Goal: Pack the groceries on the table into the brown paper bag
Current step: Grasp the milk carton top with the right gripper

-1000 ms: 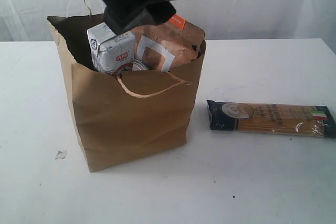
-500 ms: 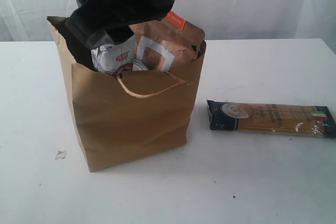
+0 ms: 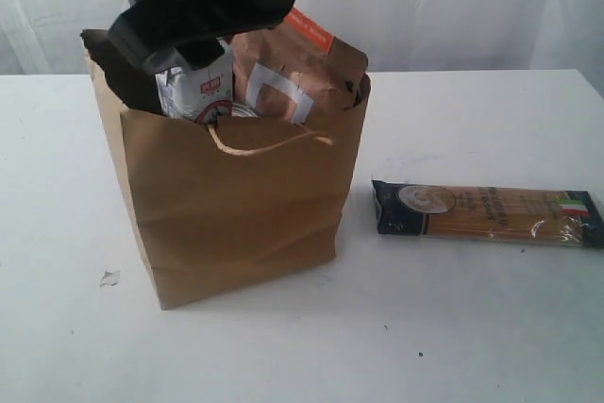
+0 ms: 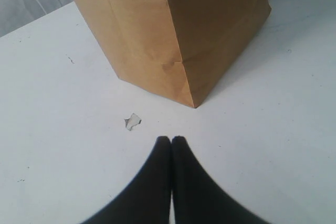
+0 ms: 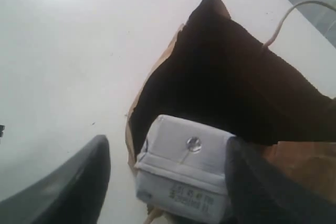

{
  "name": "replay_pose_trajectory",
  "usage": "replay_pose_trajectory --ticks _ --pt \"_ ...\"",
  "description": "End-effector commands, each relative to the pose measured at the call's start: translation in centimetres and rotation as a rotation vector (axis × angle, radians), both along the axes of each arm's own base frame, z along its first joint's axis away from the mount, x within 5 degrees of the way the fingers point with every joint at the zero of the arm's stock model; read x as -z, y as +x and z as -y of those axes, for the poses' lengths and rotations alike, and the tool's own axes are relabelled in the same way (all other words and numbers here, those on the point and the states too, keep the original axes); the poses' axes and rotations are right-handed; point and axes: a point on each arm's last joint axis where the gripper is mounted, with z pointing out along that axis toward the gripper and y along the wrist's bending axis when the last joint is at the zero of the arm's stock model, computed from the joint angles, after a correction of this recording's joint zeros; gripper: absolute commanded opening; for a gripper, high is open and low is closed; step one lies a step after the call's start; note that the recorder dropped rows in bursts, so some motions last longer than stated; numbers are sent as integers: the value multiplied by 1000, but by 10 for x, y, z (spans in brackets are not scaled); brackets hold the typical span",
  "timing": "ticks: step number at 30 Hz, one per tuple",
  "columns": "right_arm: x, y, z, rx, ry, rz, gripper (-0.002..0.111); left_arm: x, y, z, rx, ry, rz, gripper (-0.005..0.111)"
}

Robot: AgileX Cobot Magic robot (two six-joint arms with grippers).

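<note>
Exterior: small white-blue carton [image 3: 193, 92] sits in tall brown kraft paper bag [image 3: 236, 214] under right tool [image 3: 175, 49]; dark-blue spaghetti packet [image 3: 486, 212] waits right of bag. Left wrist: left tool [image 4: 171, 141] clenched. Right wrist: jaws released astride carton; next, likely close on carton.

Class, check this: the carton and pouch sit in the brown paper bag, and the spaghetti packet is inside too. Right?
No. The exterior view shows the spaghetti packet lying on the table beside the brown paper bag; the carton and pouch are in it.
</note>
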Motion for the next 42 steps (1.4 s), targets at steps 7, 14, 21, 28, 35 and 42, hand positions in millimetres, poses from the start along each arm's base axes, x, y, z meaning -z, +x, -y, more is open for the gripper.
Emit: replay_pose_trajectory --ticks 7,14,21,28,35,42 --pt "-1 8 -2 21 4 78 60 1 0 0 0 -5 -4 0" --pt "-1 8 -2 22 6 79 60 1 0 0 0 -5 -4 0" --pt "2 6 -1 15 -26 51 60 1 0 0 0 -5 -4 0" --pt "-3 1 5 13 -25 43 70 1 0 0 0 -5 -4 0" --pt "-1 -1 6 11 -47 23 70 1 0 0 0 -5 -4 0" --pt "2 0 6 42 -52 -18 70 1 0 0 0 -5 -4 0"
